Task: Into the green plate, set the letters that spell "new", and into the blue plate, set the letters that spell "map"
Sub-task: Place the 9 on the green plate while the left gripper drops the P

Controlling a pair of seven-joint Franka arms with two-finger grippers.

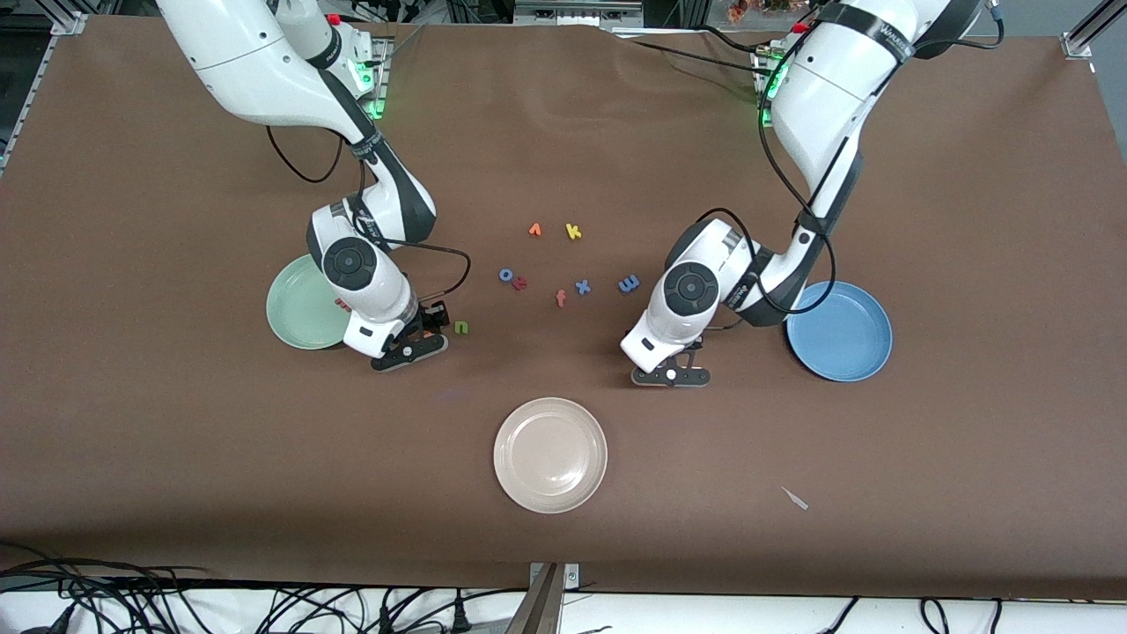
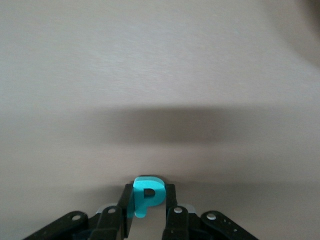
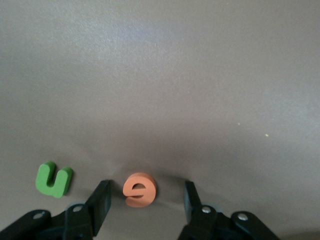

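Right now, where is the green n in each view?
Front view: green n lies on the table beside the right claw.
Right wrist view: green n lies beside the orange e, just outside the open claw.
Left wrist view: not in it.
Shared landmark: the right claw.

Teal "p" (image 2: pixel 146 200) clamped upright; orange "e" (image 3: pixel 139 189) flat beside green "n" (image 3: pixel 53 179).

the table (image 1: pixel 176 458) is covered with a brown cloth that looks matt. the green plate (image 1: pixel 295 308), the blue plate (image 1: pixel 845 339) and the cream plate (image 1: pixel 550 455) look like smooth plastic with a slight shine. the teal "p" (image 2: pixel 146 197), the orange "e" (image 3: pixel 139 189) and the green "n" (image 3: pixel 53 179) look like matt foam. the arm shells are glossy white plastic, the fingers (image 3: pixel 98 202) matt black
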